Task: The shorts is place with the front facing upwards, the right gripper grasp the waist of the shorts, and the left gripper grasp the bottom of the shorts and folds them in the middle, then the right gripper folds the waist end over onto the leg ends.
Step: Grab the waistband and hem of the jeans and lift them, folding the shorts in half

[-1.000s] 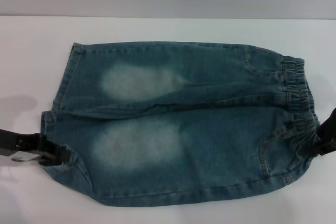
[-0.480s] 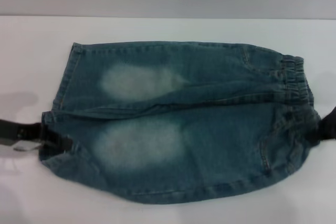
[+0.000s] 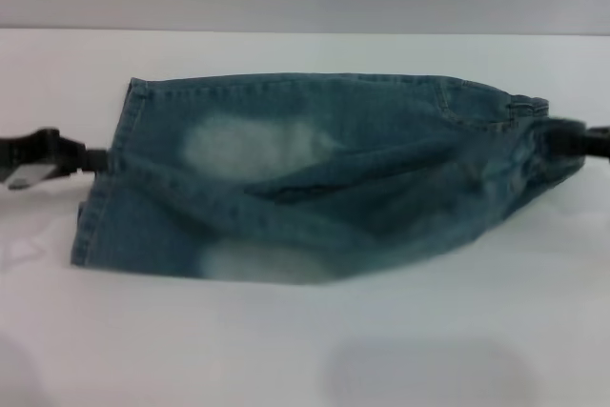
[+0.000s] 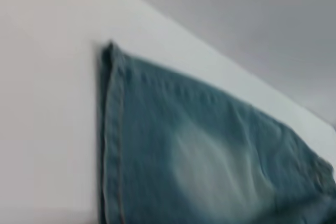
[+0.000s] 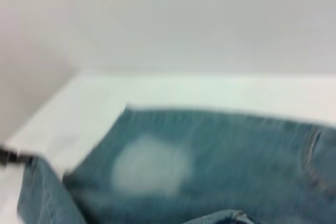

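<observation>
While the faded blue-green denim shorts [image 3: 315,178] drape half-lifted over the white table [image 3: 305,350], we clamp their hem with our left tool [image 3: 95,159] and waistband with our right tool [image 3: 562,140].

Bright, even overhead light w/ no glare on the white table [image 3: 305,350]; only faint soft shadows low in head view and under the lifted shorts [image 3: 315,178]. Head view mildly soft, motion smear at the waist end. Both wrist views blurred throughout, right wrist worst, seams smeared.
</observation>
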